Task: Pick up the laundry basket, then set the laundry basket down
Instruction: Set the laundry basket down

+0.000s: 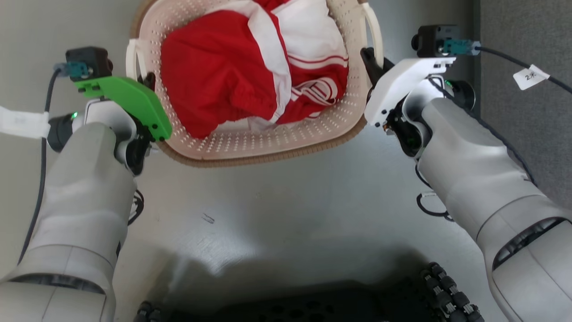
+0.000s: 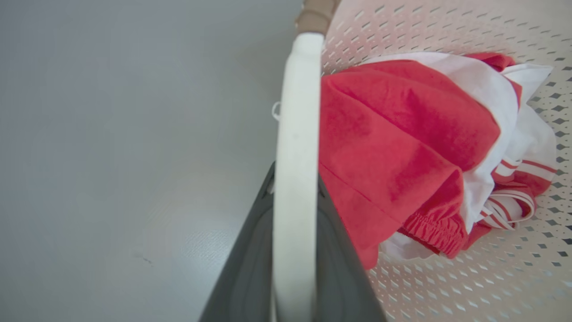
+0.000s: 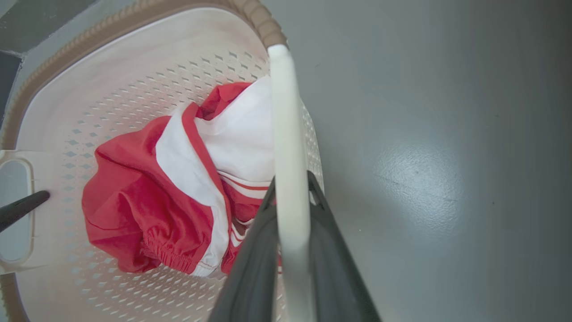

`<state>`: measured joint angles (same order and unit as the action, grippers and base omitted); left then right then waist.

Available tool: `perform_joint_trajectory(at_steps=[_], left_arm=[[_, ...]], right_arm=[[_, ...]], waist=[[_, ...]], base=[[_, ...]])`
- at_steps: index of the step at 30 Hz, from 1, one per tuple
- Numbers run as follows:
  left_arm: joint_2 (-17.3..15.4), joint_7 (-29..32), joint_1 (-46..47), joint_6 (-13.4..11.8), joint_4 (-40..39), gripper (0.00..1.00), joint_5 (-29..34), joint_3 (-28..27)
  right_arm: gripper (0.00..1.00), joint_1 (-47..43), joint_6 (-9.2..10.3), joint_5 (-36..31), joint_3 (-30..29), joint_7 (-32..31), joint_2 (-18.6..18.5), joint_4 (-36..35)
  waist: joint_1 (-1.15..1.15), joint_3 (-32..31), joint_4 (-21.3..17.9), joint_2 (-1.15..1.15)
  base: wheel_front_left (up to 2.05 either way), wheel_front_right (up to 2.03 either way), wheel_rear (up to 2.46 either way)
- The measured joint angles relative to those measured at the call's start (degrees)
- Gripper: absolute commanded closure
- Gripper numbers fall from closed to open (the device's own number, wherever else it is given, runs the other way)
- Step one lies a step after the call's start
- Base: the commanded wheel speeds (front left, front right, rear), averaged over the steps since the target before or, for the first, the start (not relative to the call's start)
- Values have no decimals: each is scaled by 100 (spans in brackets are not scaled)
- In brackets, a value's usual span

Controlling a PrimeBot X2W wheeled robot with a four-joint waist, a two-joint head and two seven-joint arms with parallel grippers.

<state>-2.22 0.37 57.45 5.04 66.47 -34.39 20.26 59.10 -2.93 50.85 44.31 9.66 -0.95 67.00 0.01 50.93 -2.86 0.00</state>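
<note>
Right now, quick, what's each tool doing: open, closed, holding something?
Left tool: closed on the laundry basket by its white loop handle.
Right tool: closed on the basket's other loop handle.

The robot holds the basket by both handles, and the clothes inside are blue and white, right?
No, the clothes in the laundry basket are red and white, as the head view shows. The left gripper and right gripper do hold its handles.

laundry basket far end cut off by head view's top edge, left tool fingers mostly hidden behind green plate, cable tag writing too small to read
</note>
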Motion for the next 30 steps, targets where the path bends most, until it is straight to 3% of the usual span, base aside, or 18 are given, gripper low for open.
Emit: perform_joint_trajectory(at_steps=[28,29,30], left_arm=[[88,-245,329,99,213,100,32,23],[94,-245,334,100,226,100,32,23],[103,-245,336,100,238,100,32,23]], right_arm=[[100,295,-59,-1,-33,225,-21,207],[95,295,-60,-1,-37,225,-21,207],[74,295,-62,1,-44,225,-21,205]], waist=[[-1,378,78,0],[-1,374,81,0],[-1,370,85,0]], base=[[0,0,0],[0,0,0],[0,0,0]])
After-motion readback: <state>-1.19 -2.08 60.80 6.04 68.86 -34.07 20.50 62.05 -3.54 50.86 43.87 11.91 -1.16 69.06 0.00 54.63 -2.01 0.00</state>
